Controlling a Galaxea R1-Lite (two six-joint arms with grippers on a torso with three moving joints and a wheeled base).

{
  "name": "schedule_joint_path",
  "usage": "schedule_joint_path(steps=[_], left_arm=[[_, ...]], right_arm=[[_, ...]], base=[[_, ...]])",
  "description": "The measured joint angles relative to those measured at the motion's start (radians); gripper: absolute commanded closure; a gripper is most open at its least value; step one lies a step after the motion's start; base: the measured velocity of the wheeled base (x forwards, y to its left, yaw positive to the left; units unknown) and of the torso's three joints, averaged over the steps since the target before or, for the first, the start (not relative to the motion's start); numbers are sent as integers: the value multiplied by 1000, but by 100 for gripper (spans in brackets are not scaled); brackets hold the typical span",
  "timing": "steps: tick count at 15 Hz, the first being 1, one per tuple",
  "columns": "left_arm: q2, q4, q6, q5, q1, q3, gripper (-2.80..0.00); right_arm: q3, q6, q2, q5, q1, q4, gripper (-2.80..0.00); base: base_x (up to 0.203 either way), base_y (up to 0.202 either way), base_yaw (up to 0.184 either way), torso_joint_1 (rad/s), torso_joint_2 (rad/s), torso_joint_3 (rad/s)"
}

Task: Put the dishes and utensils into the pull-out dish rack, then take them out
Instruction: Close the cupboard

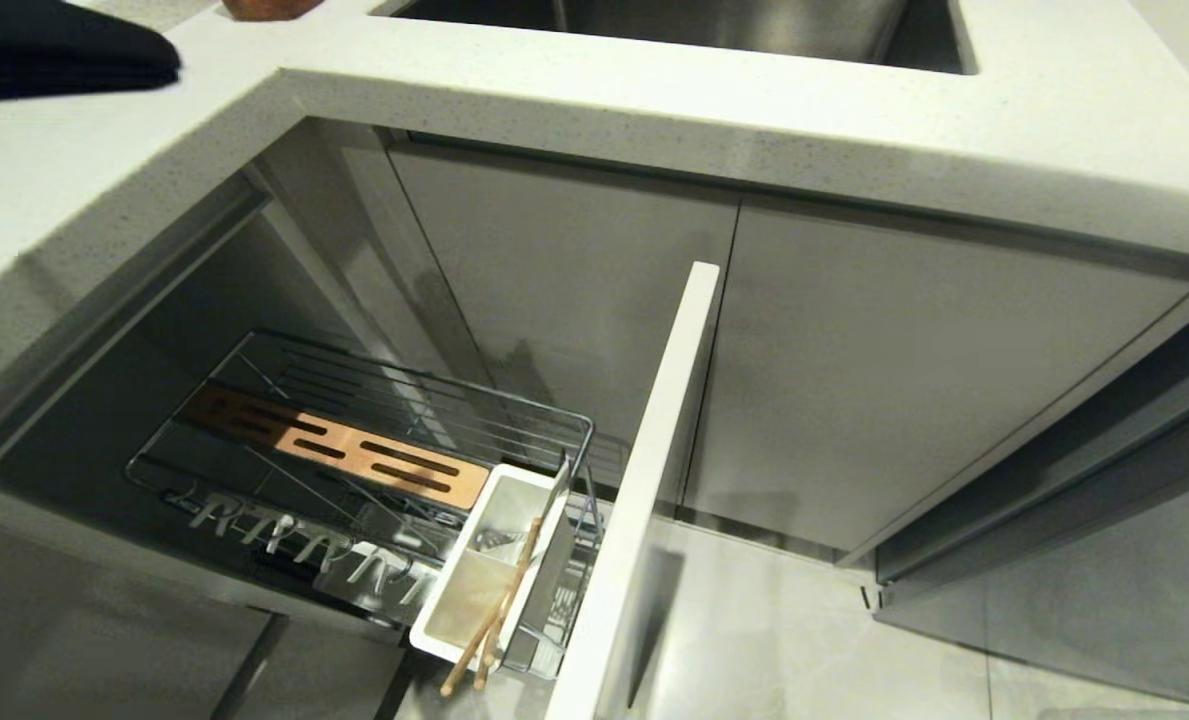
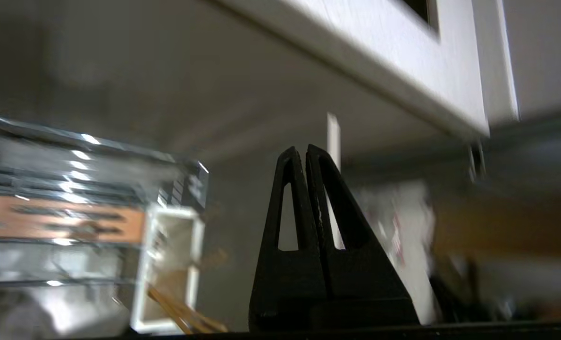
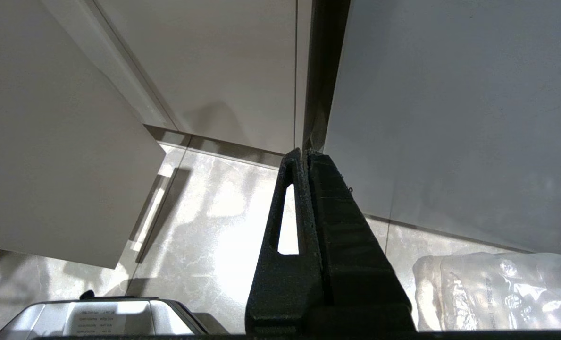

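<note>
The chrome wire pull-out dish rack [image 1: 374, 440] w/ its pale grey cabinet front [image 1: 644, 500] stood drawn out from under the white speckled countertop [image 1: 754, 110]. A slotted light-wood strip [image 1: 339, 445] lay across the basket, and a row of metal prongs [image 1: 304, 545] ran along the near edge. At the front end, just behind the cabinet front, sat the white rectangular utensil caddy [image 1: 484, 565]. A pair of thin light-wood chopsticks [image 1: 499, 610] leaned in the caddy, tips sticking out over its near rim. No plate or bowl showed in the rack. The steel sink [image 1: 674, 25] lay above, set in the counter.

The left gripper [image 2: 305, 150], seen only in the left wrist view, had its black fingers pressed together on nothing; it hung beside the rack, w/ the caddy [image 2: 167, 269] and chopsticks [image 2: 186, 316] off to one side, apart from it. The right gripper [image 3: 305, 153] was likewise closed and empty, parked low over the pale marbled floor tiles [image 3: 214, 212] near the cabinet doors.
</note>
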Motion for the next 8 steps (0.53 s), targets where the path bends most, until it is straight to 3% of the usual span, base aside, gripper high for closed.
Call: schedule_joint_path(steps=[4,8], left_arm=[[152,20,-3,-10,-241,7,0],[267,41,-21,-8,-405,7,0]], right_arm=[[0,0,0,0,-1,0,0],[0,0,0,0,0,0,0]], base=[[0,0,0,0,0,0],[0,0,0,0,0,0]])
